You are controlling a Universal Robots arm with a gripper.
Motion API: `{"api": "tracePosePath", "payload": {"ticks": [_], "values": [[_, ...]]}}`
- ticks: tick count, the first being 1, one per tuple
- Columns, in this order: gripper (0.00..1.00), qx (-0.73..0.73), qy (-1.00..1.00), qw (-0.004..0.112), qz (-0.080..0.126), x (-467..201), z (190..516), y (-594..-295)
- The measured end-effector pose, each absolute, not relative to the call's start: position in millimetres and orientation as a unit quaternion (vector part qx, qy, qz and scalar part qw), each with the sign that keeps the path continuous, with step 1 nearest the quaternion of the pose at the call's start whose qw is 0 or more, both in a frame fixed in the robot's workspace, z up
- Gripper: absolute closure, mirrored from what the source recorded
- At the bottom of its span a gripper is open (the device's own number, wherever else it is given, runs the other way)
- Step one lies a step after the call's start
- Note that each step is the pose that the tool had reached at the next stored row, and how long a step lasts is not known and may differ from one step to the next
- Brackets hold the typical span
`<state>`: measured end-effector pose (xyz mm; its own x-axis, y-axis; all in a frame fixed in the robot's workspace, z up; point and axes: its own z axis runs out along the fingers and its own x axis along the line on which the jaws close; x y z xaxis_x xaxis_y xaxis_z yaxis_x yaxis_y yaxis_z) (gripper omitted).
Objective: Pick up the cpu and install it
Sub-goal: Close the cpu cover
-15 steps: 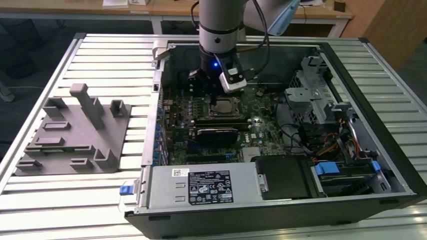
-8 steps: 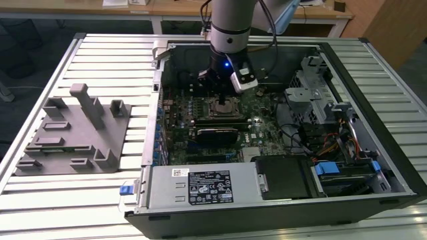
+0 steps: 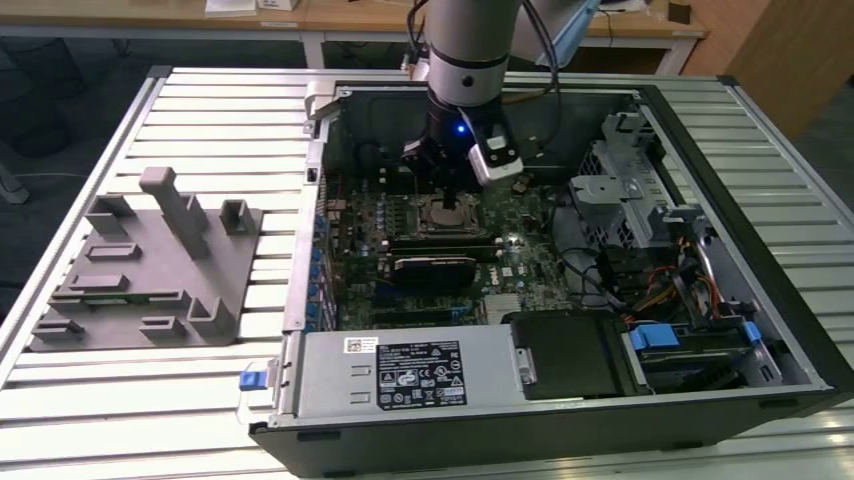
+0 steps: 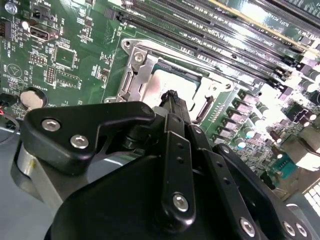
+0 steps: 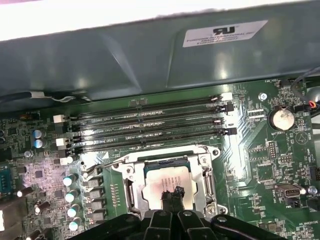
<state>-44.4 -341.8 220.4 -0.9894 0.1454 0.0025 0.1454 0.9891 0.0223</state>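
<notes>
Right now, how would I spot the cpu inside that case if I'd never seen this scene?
Find the green motherboard inside the open computer case, then the long black memory slots. Beside them a metal socket frame rings the cpu, with the end effector right at it. It is the one flat, pale silvery square amid green board and cut-out frame.

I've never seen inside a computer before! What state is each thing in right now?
Computer case: open, insides exposed.
Chip: lying flat in its socket.
Gripper: shut, tips at the chip's top.
Memory slots: mostly empty.
</notes>
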Motion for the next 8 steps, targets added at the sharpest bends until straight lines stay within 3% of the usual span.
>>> {"api": "tracePosePath", "payload": {"ticks": [8], "values": [[0.89, -0.073, -0.997, 0.000, -0.011, -44.4, 231.6, -341.9]]}}
